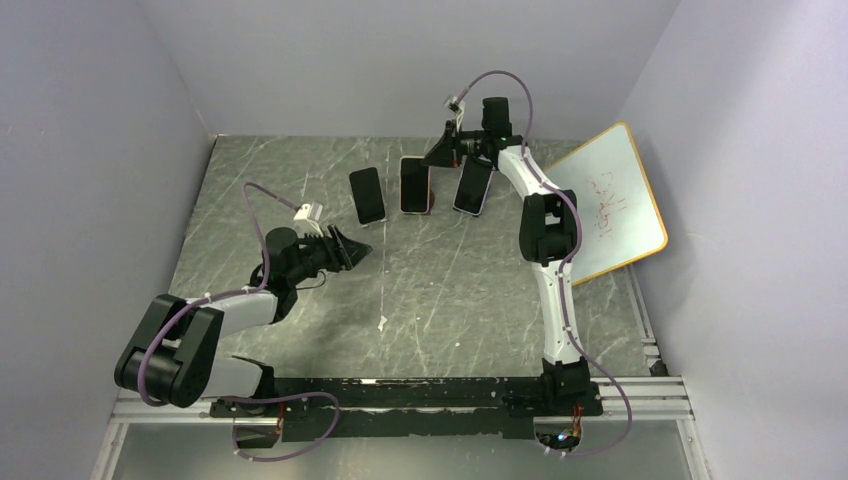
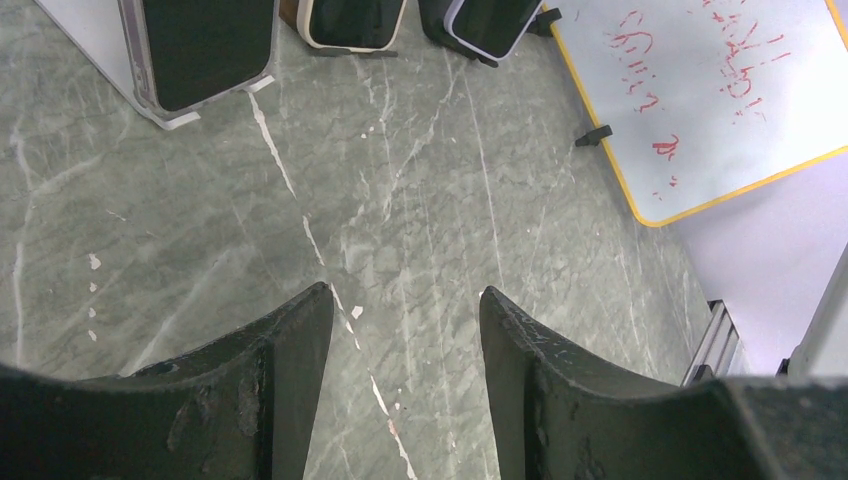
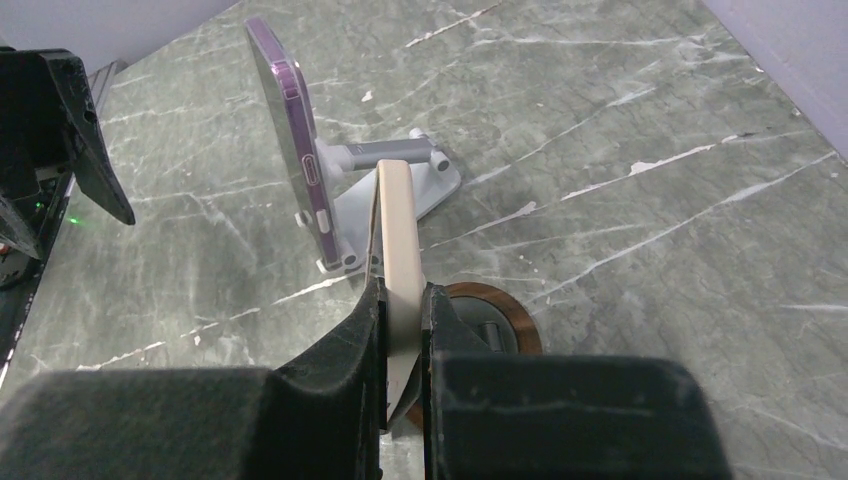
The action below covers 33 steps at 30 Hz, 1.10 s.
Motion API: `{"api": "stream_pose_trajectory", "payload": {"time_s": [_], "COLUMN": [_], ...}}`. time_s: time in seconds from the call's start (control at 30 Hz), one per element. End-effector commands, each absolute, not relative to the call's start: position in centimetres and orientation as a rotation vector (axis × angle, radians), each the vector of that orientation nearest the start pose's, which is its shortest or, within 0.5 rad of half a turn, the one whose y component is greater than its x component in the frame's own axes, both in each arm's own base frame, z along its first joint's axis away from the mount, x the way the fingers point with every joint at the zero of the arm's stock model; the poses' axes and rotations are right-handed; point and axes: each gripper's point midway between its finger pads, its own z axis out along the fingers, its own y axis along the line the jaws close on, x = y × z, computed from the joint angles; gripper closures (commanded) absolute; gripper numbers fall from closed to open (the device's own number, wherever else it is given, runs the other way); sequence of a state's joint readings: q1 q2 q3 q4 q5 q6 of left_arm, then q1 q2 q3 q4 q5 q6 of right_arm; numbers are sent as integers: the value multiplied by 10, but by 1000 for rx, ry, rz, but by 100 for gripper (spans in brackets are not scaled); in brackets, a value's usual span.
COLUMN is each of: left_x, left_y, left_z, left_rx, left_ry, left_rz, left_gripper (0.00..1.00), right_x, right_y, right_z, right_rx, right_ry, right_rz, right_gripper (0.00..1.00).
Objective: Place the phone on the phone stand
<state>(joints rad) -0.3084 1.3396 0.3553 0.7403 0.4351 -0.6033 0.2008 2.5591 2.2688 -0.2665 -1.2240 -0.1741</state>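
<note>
surface: green-grey marble-look tabletop (image 1: 450,290) with white veins running all over it, plus a small white fleck near the middle
room: pale lavender-grey walls (image 1: 400,60) box the table in on three sides, so it's basically a little booth
near edge: a metal rail (image 1: 650,400) that both arm bases are bolted to
right side: a whiteboard (image 1: 610,200) with a yellow frame and red scribbles, propped at a tilt against the wall
right gripper (image 3: 402,300): reached to the back of the table and clamped on the cream-cased phone (image 3: 398,240), pinching it edge-on
where the phone is: held roughly upright in the middle of the back row, right over the round stand (image 3: 495,315) with the brown rim. Can't tell if it's actually sitting on it
left gripper (image 2: 405,295): fingers spread with nothing between them but bare marble, hovering out on the left and well short of the phones
neighbours: a purple-edged phone (image 3: 285,130) leaning on a white stand (image 3: 400,185) on one side, and a third phone (image 1: 473,186) on the other
</note>
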Motion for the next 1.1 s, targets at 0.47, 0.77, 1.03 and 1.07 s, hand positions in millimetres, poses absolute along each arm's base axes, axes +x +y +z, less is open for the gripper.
{"api": "stream_pose_trajectory", "payload": {"time_s": [0.47, 0.77, 1.03, 1.07], "left_x": [306, 305, 305, 305], "left_y": [-201, -201, -201, -201], "left_z": [119, 118, 117, 117], "left_rx": [67, 68, 67, 66], "left_ry": [1879, 1880, 1881, 1881], "left_rz": [-1058, -1065, -1067, -1066], "left_gripper": [40, 40, 40, 40], "right_x": [565, 566, 567, 566], "right_y": [250, 251, 252, 253], "right_z": [170, 180, 187, 187], "right_rx": [-1027, -1027, -1027, -1027], "right_ry": [1554, 1529, 1511, 1510], "right_rz": [1198, 1204, 1213, 1215], "right_gripper": [100, 100, 100, 100]}}
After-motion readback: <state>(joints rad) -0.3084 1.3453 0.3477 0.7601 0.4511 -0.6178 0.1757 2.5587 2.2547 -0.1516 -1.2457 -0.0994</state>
